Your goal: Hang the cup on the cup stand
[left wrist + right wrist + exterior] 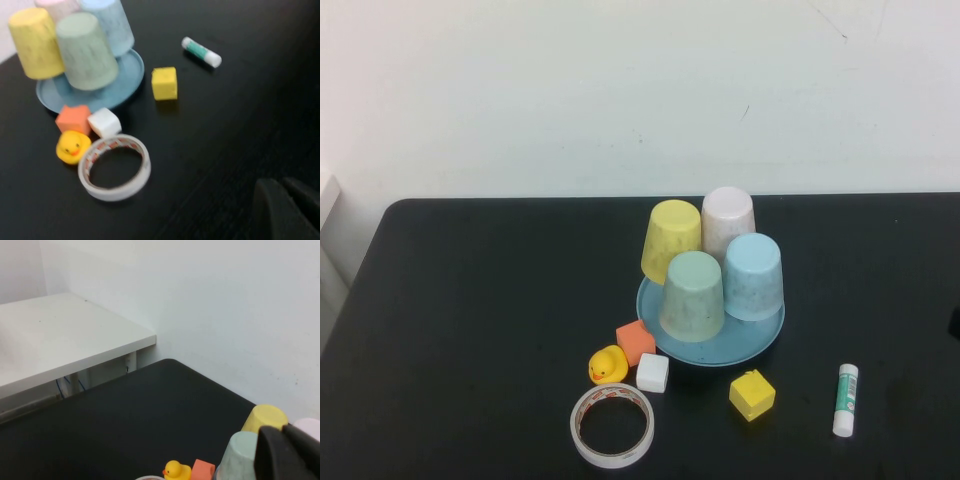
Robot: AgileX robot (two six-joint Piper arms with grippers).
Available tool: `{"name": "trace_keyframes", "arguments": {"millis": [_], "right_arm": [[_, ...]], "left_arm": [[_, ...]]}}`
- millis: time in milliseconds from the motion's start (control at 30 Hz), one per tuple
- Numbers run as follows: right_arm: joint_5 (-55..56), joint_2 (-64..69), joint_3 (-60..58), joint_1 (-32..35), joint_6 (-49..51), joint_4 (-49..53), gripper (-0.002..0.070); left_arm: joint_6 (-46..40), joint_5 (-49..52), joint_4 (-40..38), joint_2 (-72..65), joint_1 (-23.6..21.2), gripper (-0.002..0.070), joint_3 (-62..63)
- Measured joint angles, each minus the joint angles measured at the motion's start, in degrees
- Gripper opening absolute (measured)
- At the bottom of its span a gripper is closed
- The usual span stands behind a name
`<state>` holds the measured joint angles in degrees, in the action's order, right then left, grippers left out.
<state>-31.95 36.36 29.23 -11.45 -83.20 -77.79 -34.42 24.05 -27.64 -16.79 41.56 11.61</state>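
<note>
The sky-blue cup [754, 277] sits upside down on the right side of the round blue cup stand [720, 352], beside the mint-green cup [692, 296], the yellow cup [671, 240] and the pale pink cup [729, 222]. The stand's pegs are hidden under the cups. The left wrist view shows the sky-blue cup [112, 25] and the stand [127, 80] from a distance. My left gripper [280, 182] is shut and empty, above bare table, well away from the stand. My right gripper [285, 429] is shut and empty, away from the cups. Neither gripper shows in the high view.
In front of the stand lie an orange block [635, 342], a yellow duck [608, 365], a white cube [652, 373], a tape roll [612, 426], a yellow cube [752, 394] and a glue stick [845, 399]. A white side table [60, 335] stands beyond the black table's corner.
</note>
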Motion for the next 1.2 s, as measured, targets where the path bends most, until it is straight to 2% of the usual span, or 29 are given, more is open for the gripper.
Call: {"name": "trace_keyframes", "arguments": {"millis": [200,400,600,667,733,900,967,1067,1200], "right_arm": [[0.20,0.00,-0.14,0.00,0.00,0.00,0.0001],[10.92,-0.80,-3.46,0.00,-4.38,0.80,0.0001],[18.53,-11.96,-9.56,0.00,-3.33,3.08,0.0001],[22.37,-16.01,-12.50,0.00,5.13,10.01,0.0001],[25.29,-19.78,-15.62,0.00,19.53,24.18,0.0001],[23.50,-28.25,-22.81,0.00,69.97,67.74,0.0001],[21.27,-30.55,-24.70,0.26,83.20,78.41,0.0001],[18.27,-33.19,-26.76,2.01,90.27,85.82,0.0001],[16.93,-36.10,-28.85,6.77,92.45,88.00,0.0001]], "left_arm": [[0.09,4.14,0.00,0.00,0.00,-0.0001,0.00],[0.09,7.64,0.00,0.00,0.00,-0.0001,0.00],[0.22,9.47,0.00,0.00,0.00,-0.0001,0.00],[0.22,9.47,0.00,0.00,0.00,-0.0001,0.00],[0.22,9.60,0.00,0.00,0.00,-0.0001,0.00],[0.22,9.60,0.00,0.00,0.00,-0.0001,0.00],[0.22,9.60,0.00,0.00,0.00,-0.0001,0.00],[0.22,9.60,0.00,0.00,0.00,-0.0001,0.00],[0.22,9.60,0.00,0.00,0.00,-0.0001,0.00]]}}
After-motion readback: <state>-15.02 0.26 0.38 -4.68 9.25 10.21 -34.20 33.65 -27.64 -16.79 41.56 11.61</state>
